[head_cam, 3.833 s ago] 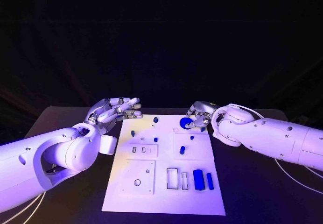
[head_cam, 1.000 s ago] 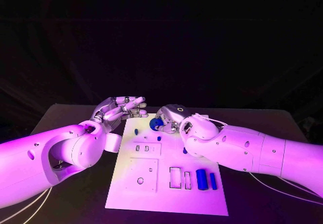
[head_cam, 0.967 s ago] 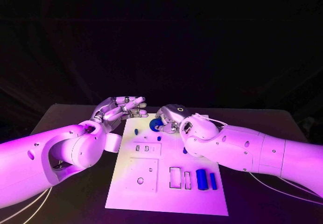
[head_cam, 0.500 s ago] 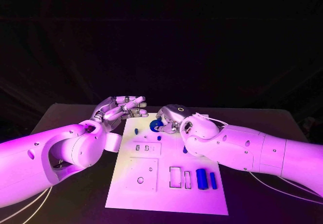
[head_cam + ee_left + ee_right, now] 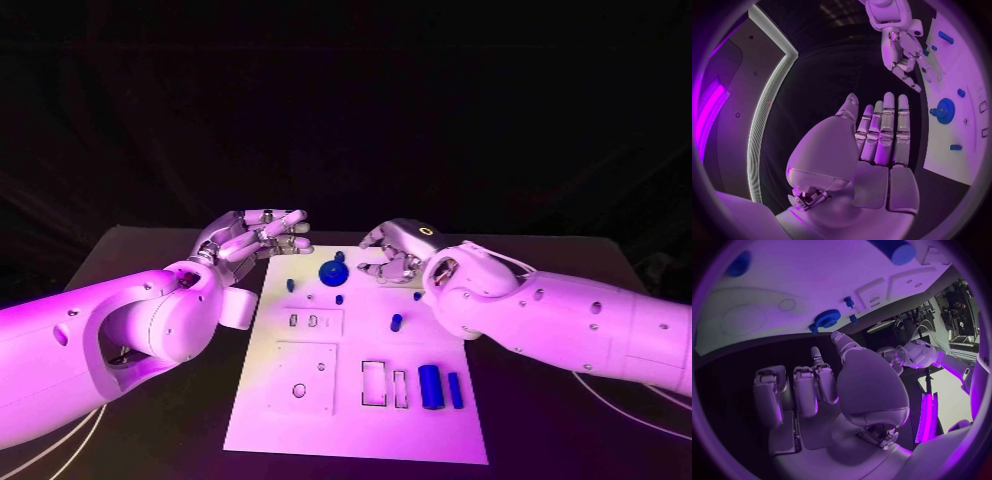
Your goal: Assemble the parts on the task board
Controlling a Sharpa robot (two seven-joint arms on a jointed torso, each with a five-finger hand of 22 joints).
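Currently partway, by my read. Blue gear seated on task board at far end, free of both hands. Small blue pegs stand near it at far end; one more mid-board. Two blue bars lie loose at near right beside rect. slots, apparently unfilled. Round hole at near left looks unfilled too. Right hand just right of gear, fingers apart, holds nothing. Left hand off board's far-left corner, fingers straight, holds nothing. Est. remaining: bars into slots.
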